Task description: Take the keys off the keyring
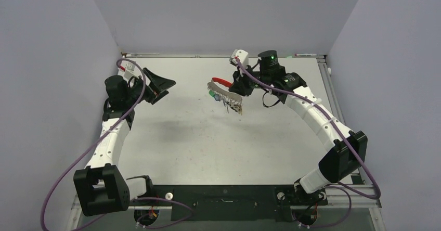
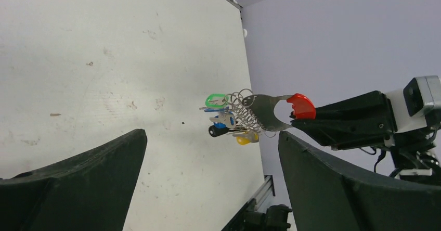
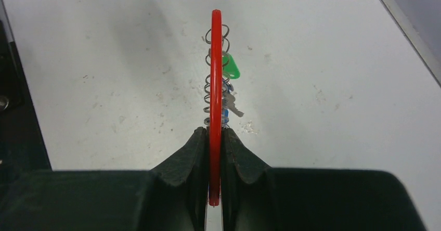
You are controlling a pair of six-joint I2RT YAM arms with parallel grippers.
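Note:
The keyring (image 1: 224, 91), a grey crescent with a red arc, hangs in the air above the white table at mid-back. My right gripper (image 1: 241, 84) is shut on the red arc (image 3: 215, 69), which stands edge-on between the two pads (image 3: 196, 148). The keys (image 1: 229, 104) dangle from small wire rings under the crescent (image 2: 265, 111): a green tag (image 2: 216, 101), plus blue, black and yellow heads (image 2: 229, 124). My left gripper (image 1: 164, 88) stands wide open to the left of the bunch, apart from it and holding nothing; the keys show between its fingers (image 2: 78, 179) at a distance.
The white table (image 1: 197, 148) has grey walls on three sides. A metal rail (image 1: 223, 194) with both arm bases runs along the near edge. Purple cables (image 1: 62, 179) trail along each arm.

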